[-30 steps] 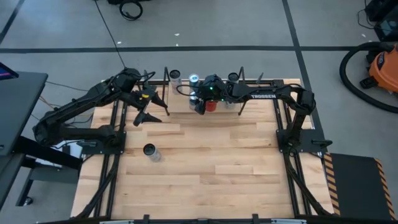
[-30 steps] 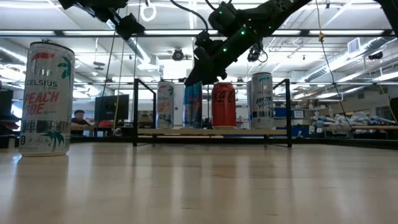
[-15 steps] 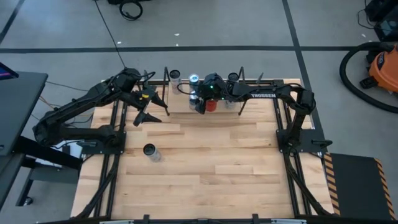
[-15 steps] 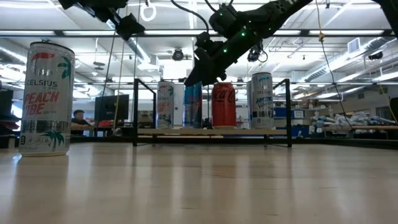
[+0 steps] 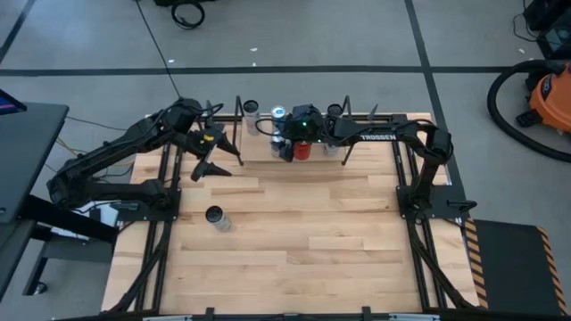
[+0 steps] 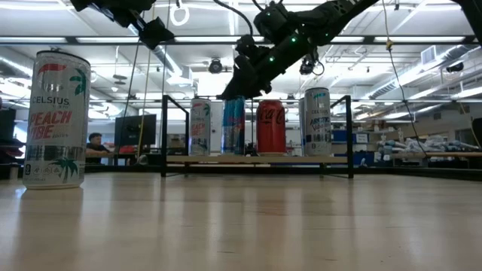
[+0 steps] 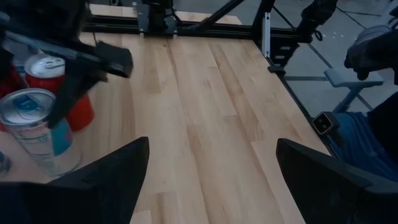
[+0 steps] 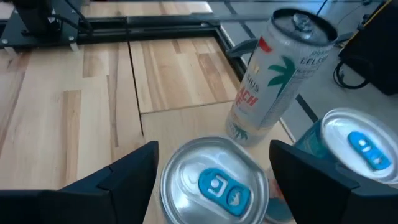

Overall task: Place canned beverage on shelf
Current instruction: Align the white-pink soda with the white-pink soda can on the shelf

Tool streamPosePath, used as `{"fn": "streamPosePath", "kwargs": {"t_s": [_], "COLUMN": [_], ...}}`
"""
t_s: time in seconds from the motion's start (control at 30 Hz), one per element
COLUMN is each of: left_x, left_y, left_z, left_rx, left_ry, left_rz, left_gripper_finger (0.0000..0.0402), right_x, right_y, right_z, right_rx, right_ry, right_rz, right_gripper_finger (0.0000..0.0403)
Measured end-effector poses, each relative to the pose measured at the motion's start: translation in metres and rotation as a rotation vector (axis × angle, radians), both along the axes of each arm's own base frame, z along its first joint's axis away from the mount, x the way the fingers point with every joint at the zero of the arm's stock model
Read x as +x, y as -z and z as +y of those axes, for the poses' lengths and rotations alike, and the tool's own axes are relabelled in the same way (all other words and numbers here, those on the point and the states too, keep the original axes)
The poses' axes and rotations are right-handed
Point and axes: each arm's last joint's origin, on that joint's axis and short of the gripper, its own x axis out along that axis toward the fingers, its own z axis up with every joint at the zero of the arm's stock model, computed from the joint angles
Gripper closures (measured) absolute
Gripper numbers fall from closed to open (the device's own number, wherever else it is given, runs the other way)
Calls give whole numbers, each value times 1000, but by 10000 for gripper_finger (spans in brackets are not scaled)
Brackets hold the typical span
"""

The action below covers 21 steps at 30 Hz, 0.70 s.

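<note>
Several cans stand on the shelf (image 6: 256, 159); the right gripper (image 6: 232, 89), jaws parted and empty, is best lifted straight clear of the blue can (image 6: 233, 126).

Place: a big robot lab or workshop.
Ceiling: long bright lights and pipes are seen high up.
Floor: grey, marked with dark tape lines.
Desks: screens and a seated person (image 6: 95, 141) are seen far back.
Corner: an orange vacuum (image 5: 546, 96) is parked.

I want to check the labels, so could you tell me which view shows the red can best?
The low view: the red can stands unobstructed on the shelf. High view partly hides it under the right gripper; left wrist shows it partly; right wrist barely.
</note>
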Motion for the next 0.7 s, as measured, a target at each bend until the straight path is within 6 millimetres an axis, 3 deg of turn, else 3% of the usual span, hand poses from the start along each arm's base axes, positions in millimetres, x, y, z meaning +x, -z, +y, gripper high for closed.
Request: {"fn": "streamPosePath", "kwargs": {"t_s": [0.27,0.7], "left_x": [6,17], "left_y": [2,4], "left_z": [-17,-50], "left_rx": [-19,-35], "left_ry": [64,97], "left_rz": [36,117], "left_gripper_finger": [47,47], "right_x": [-5,-28], "right_y": [-26,-84], "right_z": [7,47], "right_rx": [-34,-62], "right_ry": [-21,-121], "right_rz": [-101,-255], "right_gripper_finger": [87,87]}}
